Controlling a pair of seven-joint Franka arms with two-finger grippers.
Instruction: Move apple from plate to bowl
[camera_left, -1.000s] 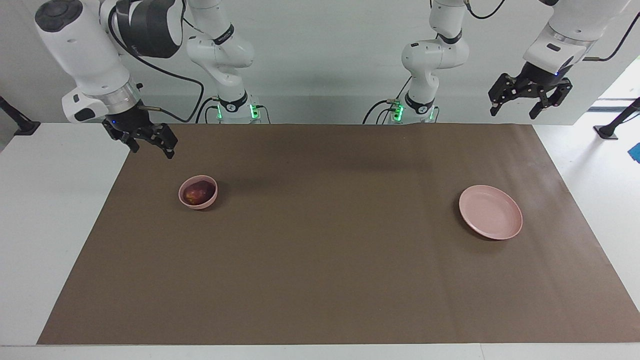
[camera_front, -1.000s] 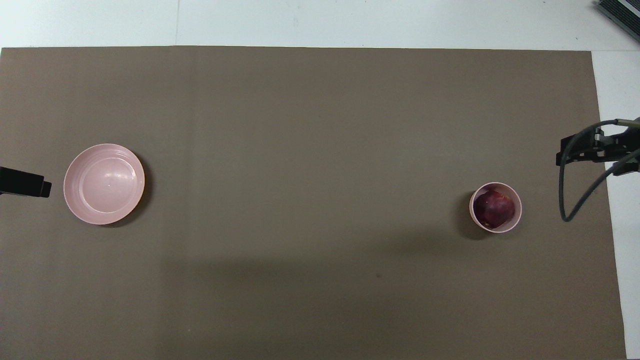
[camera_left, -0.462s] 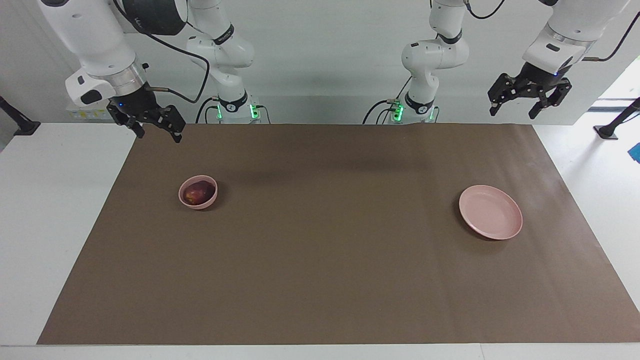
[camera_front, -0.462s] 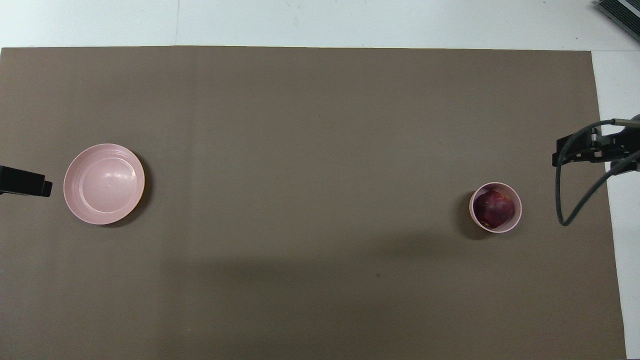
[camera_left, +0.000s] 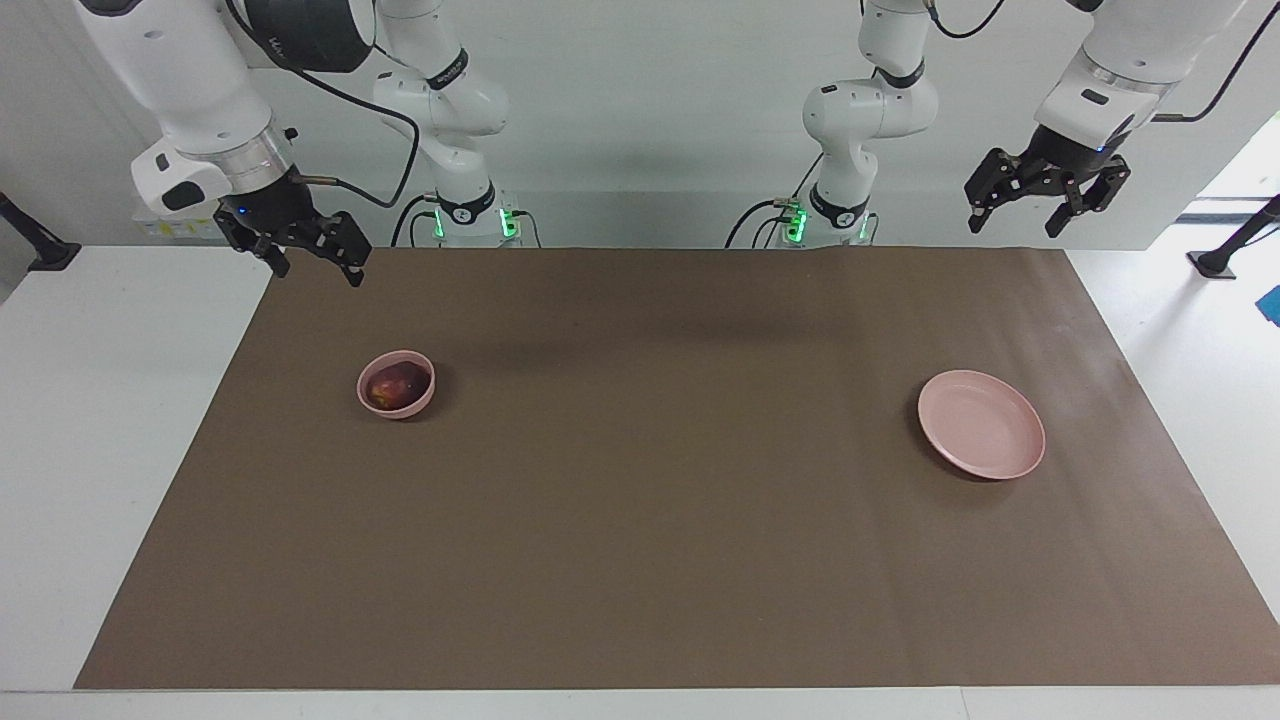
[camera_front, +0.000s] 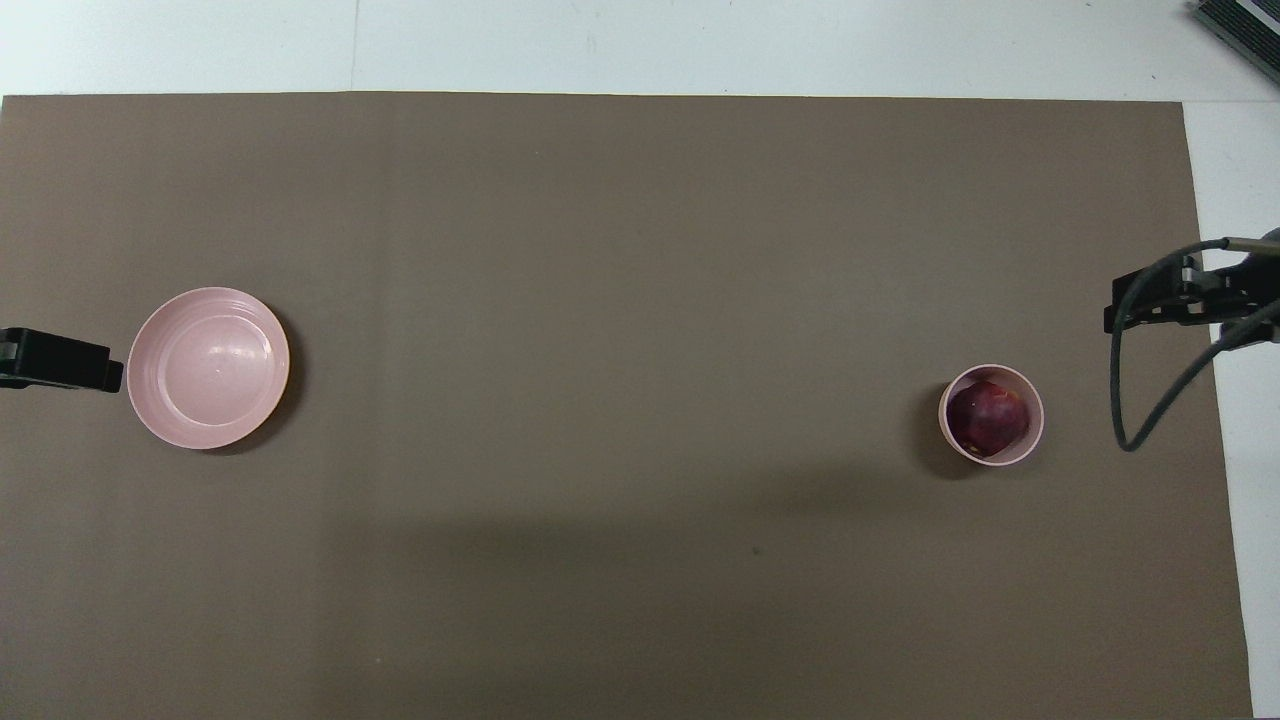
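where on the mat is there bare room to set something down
The whole stretch of brown mat between the bowl, which holds the apple, and the plate is bare. Nowhere is crowded. The right gripper and left gripper hang open and raised at the mat's ends.

The small dark red apple (camera_left: 392, 386) sits inside the deep pale pink bowl (camera_left: 424, 398) toward the right arm's end, well apart from the wide, shallow pink plate (camera_left: 981, 437) toward the left arm's end.
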